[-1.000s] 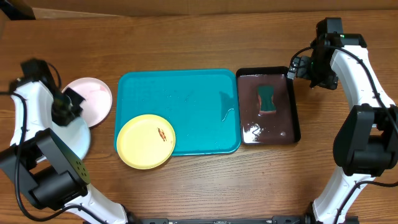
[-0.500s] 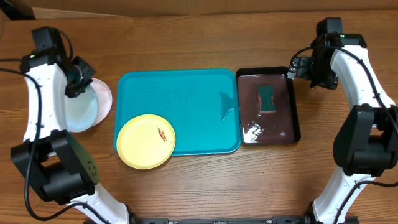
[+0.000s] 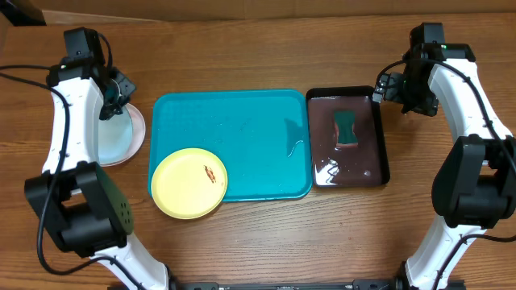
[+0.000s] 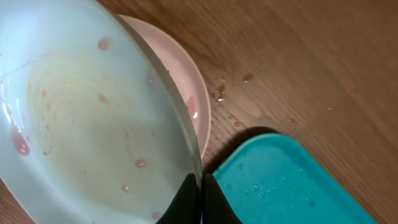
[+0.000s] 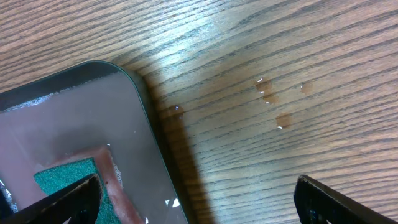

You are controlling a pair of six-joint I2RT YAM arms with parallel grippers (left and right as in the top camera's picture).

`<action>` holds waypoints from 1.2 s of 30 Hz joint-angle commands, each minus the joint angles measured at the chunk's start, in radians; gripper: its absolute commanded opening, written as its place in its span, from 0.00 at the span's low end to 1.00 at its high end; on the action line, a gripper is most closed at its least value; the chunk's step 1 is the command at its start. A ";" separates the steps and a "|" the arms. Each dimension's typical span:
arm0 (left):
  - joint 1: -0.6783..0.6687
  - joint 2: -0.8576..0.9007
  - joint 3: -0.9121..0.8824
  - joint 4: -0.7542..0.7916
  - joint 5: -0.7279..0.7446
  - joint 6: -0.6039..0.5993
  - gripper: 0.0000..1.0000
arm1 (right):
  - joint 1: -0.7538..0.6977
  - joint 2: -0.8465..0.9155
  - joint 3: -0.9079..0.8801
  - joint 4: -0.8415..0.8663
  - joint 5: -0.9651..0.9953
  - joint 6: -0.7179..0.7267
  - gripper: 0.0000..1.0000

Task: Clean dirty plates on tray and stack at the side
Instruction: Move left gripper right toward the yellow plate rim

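Wood-grain tabletop (image 3: 266,48), with water drops (image 5: 268,93) on it beside the black tray and more near the turquoise tray's corner.

Turquoise tray (image 3: 242,137) sits mid-table. Yellow plate (image 3: 187,185) is on its near-left corner, overhanging the rim, with a reddish-brown smear (image 3: 213,172) on it.

Left gripper (image 3: 117,98) is clamped shut on the rim of the light blue plate (image 3: 109,138), to the left of the tray. In the wrist view the fingers (image 4: 186,202) pinch the plate's edge. The light blue plate (image 4: 81,124) is tilted and wet, with pinkish drops on its face. Pink plate (image 3: 139,131) lies flat on the wood under it, with only its right edge showing from overhead. Wrist view shows the pink plate (image 4: 180,74) just beside the tray corner (image 4: 292,180) but apart from it. Can't tell if the blue plate touches the pink one.

Right gripper (image 3: 387,87) has its jaws wide apart and holds nothing. It hangs over the far-right corner of the black tray (image 3: 379,153). The black tray touches the turquoise tray's right side and holds brownish water and a green sponge (image 3: 346,129). The right wrist view shows the sponge (image 5: 65,177) inside that tray's corner, with both fingertips (image 5: 68,199) at the frame's bottom edge.
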 commanded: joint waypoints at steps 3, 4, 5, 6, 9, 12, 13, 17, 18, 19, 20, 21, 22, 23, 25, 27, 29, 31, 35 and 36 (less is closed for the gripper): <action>-0.007 0.088 0.022 0.004 -0.032 0.010 0.04 | -0.001 -0.014 0.009 0.005 0.007 0.004 1.00; -0.007 0.091 0.022 0.006 -0.032 0.017 0.04 | -0.001 -0.014 0.009 0.005 0.007 0.004 1.00; -0.007 0.093 0.022 0.007 -0.034 0.021 0.06 | -0.001 -0.014 0.009 0.005 0.007 0.004 1.00; -0.006 0.093 0.023 0.010 -0.033 0.035 0.21 | -0.001 -0.014 0.009 0.005 0.007 0.004 1.00; -0.006 0.093 0.053 -0.013 -0.032 0.065 0.70 | -0.001 -0.014 0.009 0.005 0.007 0.004 1.00; -0.006 0.091 0.123 -0.086 -0.032 0.079 0.75 | -0.001 -0.014 0.009 0.005 0.007 0.004 1.00; -0.006 0.089 0.153 -0.120 -0.032 0.085 0.74 | -0.001 -0.014 0.009 0.005 0.007 0.004 1.00; -0.007 0.074 0.304 -0.373 0.006 0.088 0.66 | -0.001 -0.014 0.009 0.005 0.007 0.004 1.00; -0.007 0.066 0.316 -0.418 0.019 0.088 0.66 | -0.001 -0.014 0.009 0.005 0.007 0.004 1.00; -0.007 0.055 0.317 -0.457 0.029 0.088 0.66 | -0.001 -0.014 0.009 0.005 0.007 0.004 1.00; -0.008 0.043 0.315 -0.491 0.035 0.090 0.66 | -0.001 -0.014 0.009 0.005 0.007 0.004 1.00; -0.009 0.031 0.314 -0.526 0.041 0.099 0.65 | -0.001 -0.014 0.009 0.005 0.007 0.004 1.00; -0.012 0.020 0.312 -0.561 0.043 0.113 0.65 | -0.001 -0.014 0.009 0.005 0.007 0.004 1.00; -0.016 0.007 0.310 -0.596 0.047 0.123 0.66 | -0.001 -0.014 0.009 0.005 0.007 0.004 1.00; -0.031 -0.019 0.299 -0.645 0.050 0.150 0.65 | -0.001 -0.014 0.009 0.005 0.007 0.004 1.00; -0.053 -0.050 0.282 -0.670 0.049 0.170 0.65 | -0.001 -0.014 0.009 0.005 0.007 0.004 1.00; -0.080 -0.085 0.260 -0.693 0.049 0.183 0.65 | -0.001 -0.014 0.009 0.005 0.007 0.004 1.00; -0.111 -0.142 0.211 -0.701 0.045 0.186 0.65 | -0.001 -0.014 0.009 0.005 0.007 0.004 1.00; -0.180 -0.316 0.011 -0.648 0.041 0.165 0.64 | -0.001 -0.014 0.009 0.006 0.007 0.004 1.00; -0.192 -0.357 -0.043 -0.626 0.042 0.161 0.64 | -0.001 -0.014 0.009 0.005 0.006 0.004 1.00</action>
